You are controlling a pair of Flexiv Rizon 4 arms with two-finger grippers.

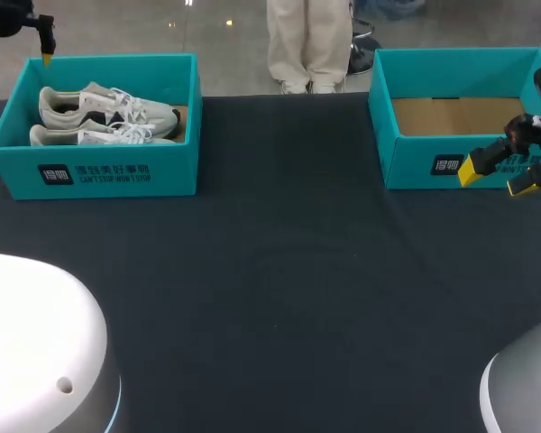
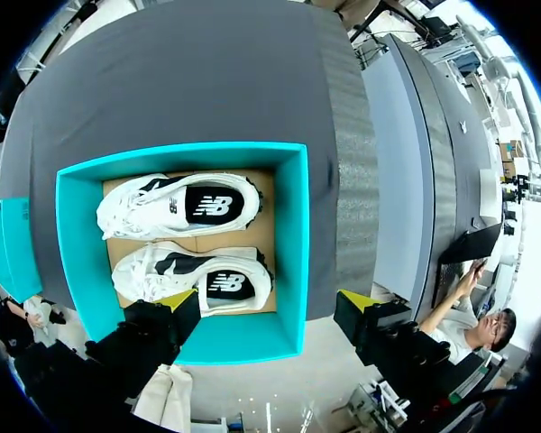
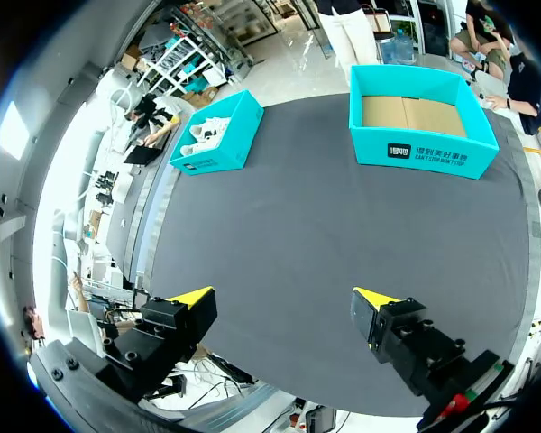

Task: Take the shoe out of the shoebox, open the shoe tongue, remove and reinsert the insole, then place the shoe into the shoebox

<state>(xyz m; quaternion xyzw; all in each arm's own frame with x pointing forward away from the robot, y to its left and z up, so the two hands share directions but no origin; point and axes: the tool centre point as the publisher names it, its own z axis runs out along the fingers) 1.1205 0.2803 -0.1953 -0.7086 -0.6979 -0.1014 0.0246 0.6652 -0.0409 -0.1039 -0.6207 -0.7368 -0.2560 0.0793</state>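
Note:
Two white shoes point(image 1: 104, 117) lie side by side in the teal shoebox point(image 1: 95, 167) at the table's back left. From straight above in the left wrist view, the shoes point(image 2: 185, 239) lie on the brown cardboard floor of this shoebox point(image 2: 293, 234). My left gripper point(image 1: 18, 52) hangs open above the box's far left corner, holding nothing; in its own view this gripper point(image 2: 269, 305) has its fingers spread over the box's wall. My right gripper point(image 1: 496, 178) stands open and holds nothing in front of the second box, and the right wrist view shows it point(image 3: 284, 298) high above the cloth.
A second teal box point(image 1: 460, 167) with a bare cardboard floor stands at the back right, seen also in the right wrist view point(image 3: 424, 149). Black cloth point(image 1: 288, 289) covers the table between and in front of the boxes.

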